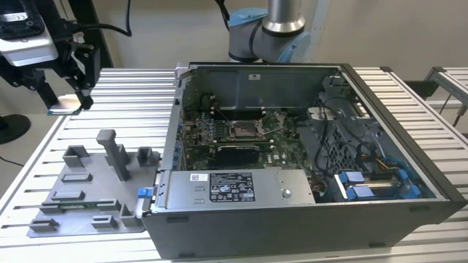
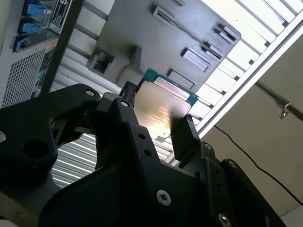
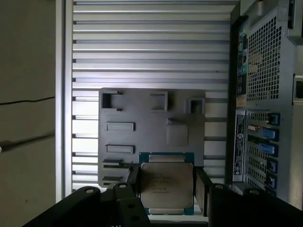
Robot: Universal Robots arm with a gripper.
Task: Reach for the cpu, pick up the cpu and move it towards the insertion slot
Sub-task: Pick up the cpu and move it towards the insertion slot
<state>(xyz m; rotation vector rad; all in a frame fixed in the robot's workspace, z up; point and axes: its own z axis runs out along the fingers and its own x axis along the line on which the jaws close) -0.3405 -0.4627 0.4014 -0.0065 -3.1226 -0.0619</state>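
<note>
The cpu (image 1: 64, 111) was found clamped betw. the fingers (image 1: 84, 93), which were closed narrow on two opposite edges of the chip. It was held in the air above the slatted tabletop (image 1: 139, 93), well clear of the grey tray (image 1: 102, 189), at the exterior view's far left. In the first wrist view the silvery top face of the chip was seen turned to the camera, w/ the tray behind it. The chip being square, no long axis was to be noted; it appeared approx. level. The insertion slot (image 1: 245, 130) lay well apart from the fingers, towards the exterior view's right and lower, inside the open computer case (image 1: 307, 219). The case's side wall stood betw. chip and slot, so the pick-up was judged done and the transfer hardly begun.
</note>
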